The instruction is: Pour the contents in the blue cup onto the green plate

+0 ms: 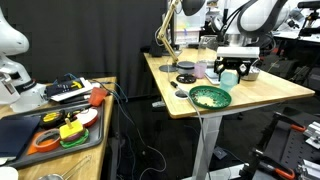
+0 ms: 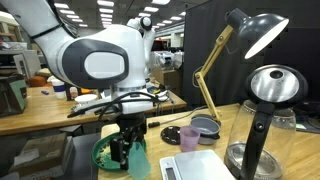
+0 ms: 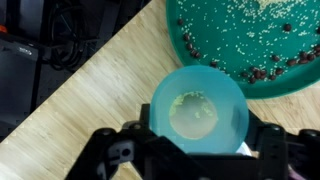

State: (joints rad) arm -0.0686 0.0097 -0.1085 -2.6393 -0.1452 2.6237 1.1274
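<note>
Between the fingers (image 3: 258, 140) stands the blue cup (image 3: 200, 115), upright on the wooden surface (image 3: 95, 95); whether they clamp it or only flank it, I cannot tell. Just beyond, pale bits (image 3: 240, 30) lie scattered over the green plate (image 3: 192, 50). Letting go cleanly wants a wide opening, then a straight lift.

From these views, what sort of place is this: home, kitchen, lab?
Probably a robotics lab in an open office: a second white robot arm at a neighbouring bench, a black curtain behind the wooden desk, rows of ceiling lights beyond.
</note>
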